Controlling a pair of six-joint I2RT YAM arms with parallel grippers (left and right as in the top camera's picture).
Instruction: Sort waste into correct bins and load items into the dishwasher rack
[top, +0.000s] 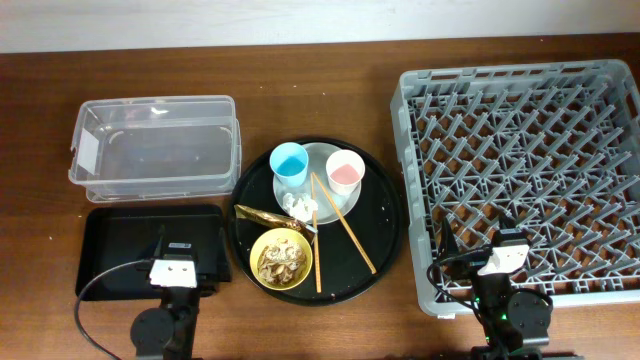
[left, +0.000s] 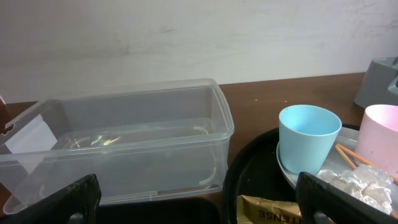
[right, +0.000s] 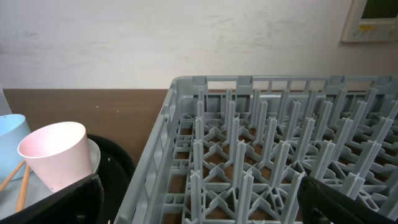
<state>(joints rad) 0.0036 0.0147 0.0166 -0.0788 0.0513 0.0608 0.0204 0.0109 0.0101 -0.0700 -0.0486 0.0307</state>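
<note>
On the round black tray, a light blue cup and a pink cup stand on the pale plate. Crumpled tissue, a brown-gold wrapper and two chopsticks lie there too. A yellow bowl holds food scraps. The clear tub and the small black tray sit at the left, the grey rack at the right. My left gripper is open and empty over the small black tray. My right gripper is open and empty over the rack's front left.
The round black tray sits between the bins and the rack. A white wall runs along the table's far edge. Cables trail from both arms at the near edge.
</note>
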